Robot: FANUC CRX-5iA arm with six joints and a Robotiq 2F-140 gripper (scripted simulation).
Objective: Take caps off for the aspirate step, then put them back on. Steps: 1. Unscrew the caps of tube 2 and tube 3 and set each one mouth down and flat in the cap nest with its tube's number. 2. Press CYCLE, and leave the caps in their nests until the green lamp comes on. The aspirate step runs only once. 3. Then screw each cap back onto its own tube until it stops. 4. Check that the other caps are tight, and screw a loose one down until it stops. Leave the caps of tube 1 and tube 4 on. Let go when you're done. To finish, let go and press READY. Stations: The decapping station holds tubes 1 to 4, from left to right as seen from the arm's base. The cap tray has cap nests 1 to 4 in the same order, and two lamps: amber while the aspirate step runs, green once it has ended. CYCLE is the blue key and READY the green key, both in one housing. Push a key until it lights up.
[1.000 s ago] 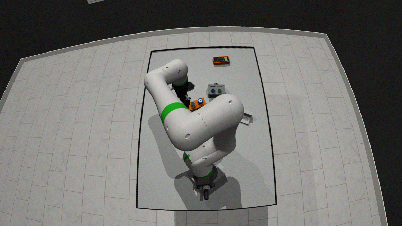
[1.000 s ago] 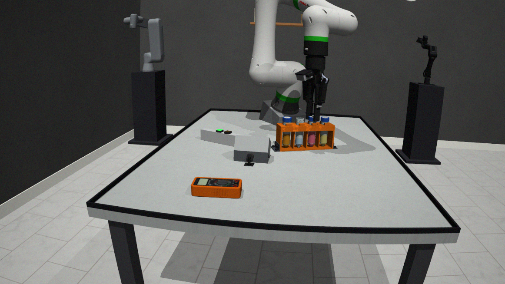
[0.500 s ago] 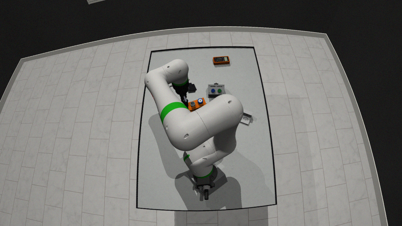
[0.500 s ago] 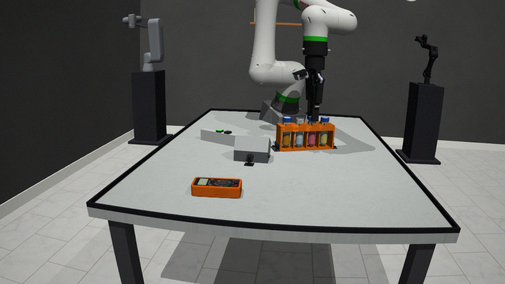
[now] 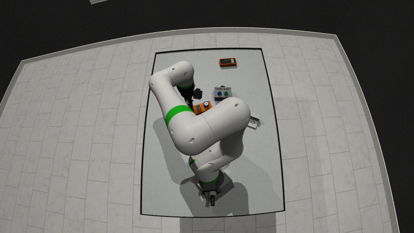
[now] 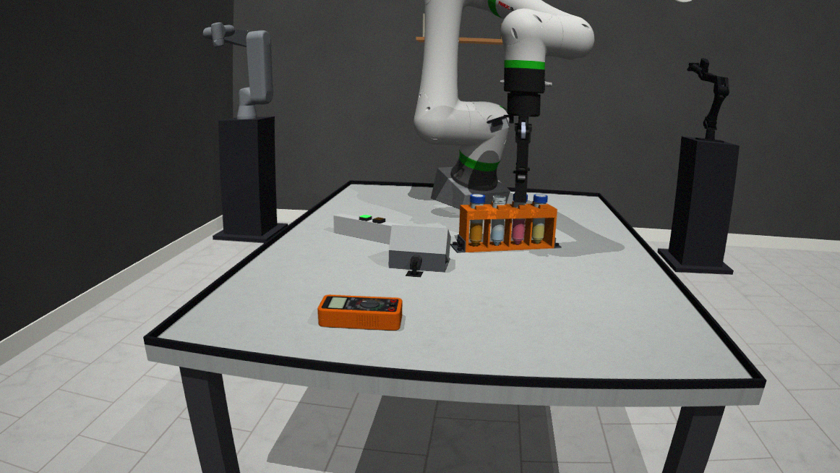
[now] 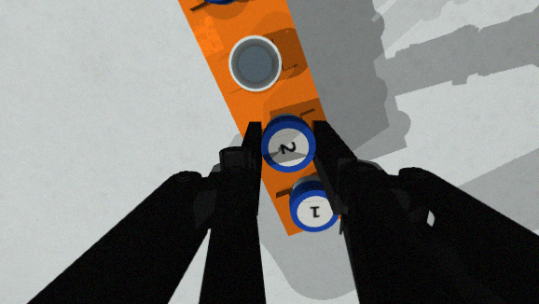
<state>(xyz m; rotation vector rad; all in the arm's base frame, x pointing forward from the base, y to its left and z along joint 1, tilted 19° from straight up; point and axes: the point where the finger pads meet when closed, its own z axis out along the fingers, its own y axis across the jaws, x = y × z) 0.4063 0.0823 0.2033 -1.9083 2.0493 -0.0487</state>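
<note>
Here the gripper point(image 7: 287, 135) is clenched on cap 2 point(image 7: 288, 148), which sits on its tube in the orange rack point(image 7: 252, 23); keep the wrist centred over the tube and turn until the thread stops, without tilting. The wrist view shows the numbers, cap 1 point(image 7: 314, 212) and the uncapped tube 3 point(image 7: 255, 63); the exterior view alone shows the green lamp point(image 6: 364, 218) lit.

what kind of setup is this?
Likely a lab-automation test cell: an orange tube rack with four coloured tubes, the gripper shut on cap 2, a two-key housing, and a multimeter on the table.
</note>
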